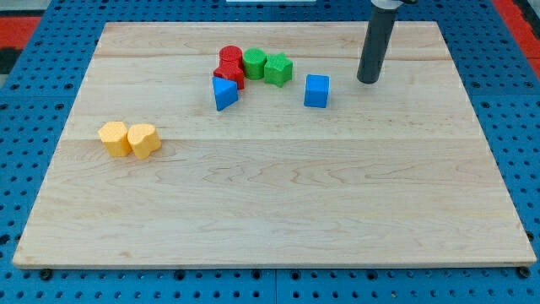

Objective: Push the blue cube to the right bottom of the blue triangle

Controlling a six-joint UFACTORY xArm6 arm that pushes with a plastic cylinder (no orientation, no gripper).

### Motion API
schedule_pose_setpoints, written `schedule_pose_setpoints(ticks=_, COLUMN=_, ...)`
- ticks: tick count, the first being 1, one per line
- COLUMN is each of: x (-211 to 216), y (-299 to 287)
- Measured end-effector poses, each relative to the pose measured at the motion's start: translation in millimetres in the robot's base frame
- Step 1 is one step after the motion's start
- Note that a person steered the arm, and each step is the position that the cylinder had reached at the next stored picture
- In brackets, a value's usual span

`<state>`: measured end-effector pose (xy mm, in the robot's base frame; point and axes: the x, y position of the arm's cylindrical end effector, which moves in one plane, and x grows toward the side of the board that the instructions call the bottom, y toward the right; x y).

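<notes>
- Board (270, 211): pale wood, flat on blue pegboard (25, 127).
- View's left: two yellow blocks (128, 139), touching side by side, shapes unclear.
- Upper centre cluster: two red blocks (229, 66), two green blocks (267, 66), packed close together.
- Blue triangle (224, 93): touching lower red block, apex toward view's right.
- Blue cube (316, 90): right of blue triangle, near same level, apart from all blocks; upright, faces roughly square to board edges, no long axis.
- My tip (368, 81): on board, up and right of blue cube, near, not touching.
- Rod: dark, upright, entering from view's top; no jaws, clamped on nothing.
</notes>
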<state>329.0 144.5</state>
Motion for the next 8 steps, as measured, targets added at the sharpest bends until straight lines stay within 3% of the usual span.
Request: schedule_pose_setpoints(ticks=8, x=-7, y=-35)
